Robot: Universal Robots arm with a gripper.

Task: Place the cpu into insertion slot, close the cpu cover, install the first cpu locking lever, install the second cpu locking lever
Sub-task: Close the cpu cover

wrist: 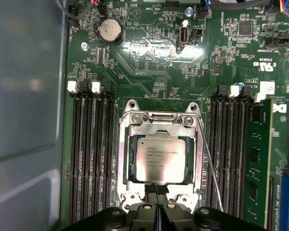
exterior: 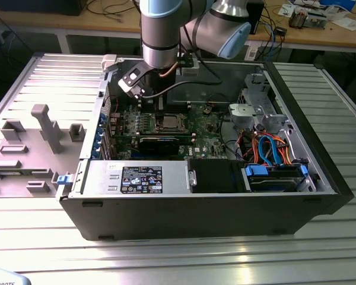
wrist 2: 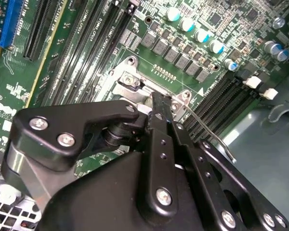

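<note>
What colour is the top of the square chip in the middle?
The cpu top is silvery-grey; the first wrist view shows it best.

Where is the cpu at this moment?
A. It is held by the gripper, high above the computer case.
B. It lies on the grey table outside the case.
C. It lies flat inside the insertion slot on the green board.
C: in the first wrist view the cpu lies flat inside the insertion slot, silvery top up, with the gripper at the slot's edge.
</note>
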